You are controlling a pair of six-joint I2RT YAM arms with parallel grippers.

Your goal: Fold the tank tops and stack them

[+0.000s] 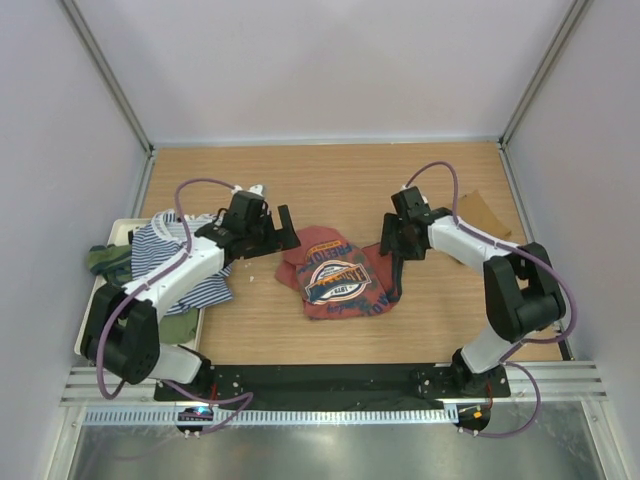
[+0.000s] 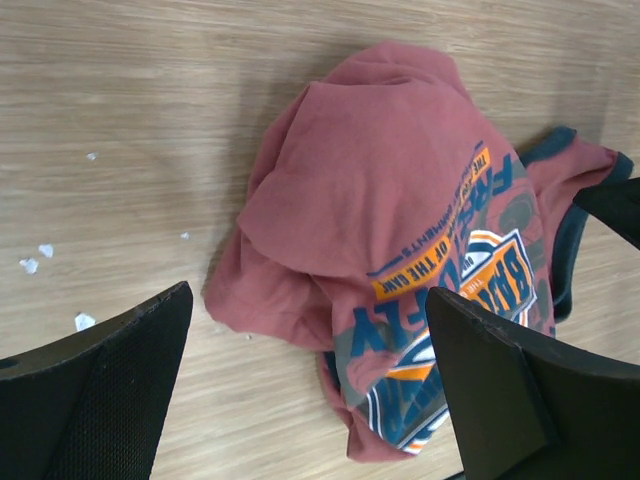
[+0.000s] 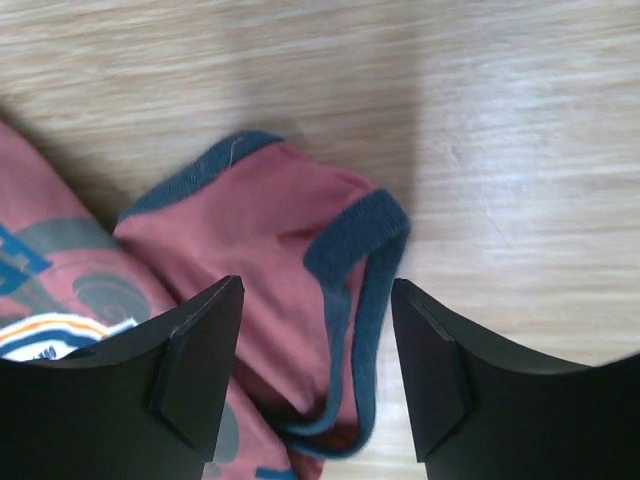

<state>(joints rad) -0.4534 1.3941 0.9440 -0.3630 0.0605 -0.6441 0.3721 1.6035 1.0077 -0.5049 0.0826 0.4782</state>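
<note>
Jaws first: my left gripper (image 1: 274, 233) has them spread wide and holds nothing. It hovers by the 10 o'clock corner of the red tank top (image 1: 335, 280), with the cloth lying toward 4 o'clock from the jaws in the overhead view. The top sits crumpled at the middle of the table (image 1: 450, 320), graphic up, its longer run going roughly 9 to 3. At the 3 o'clock end, my right gripper (image 3: 318, 330) has its jaws apart, straddling a navy-edged strap (image 3: 350, 250) without pinching it. I judge the right arm nearer to a hold.
</note>
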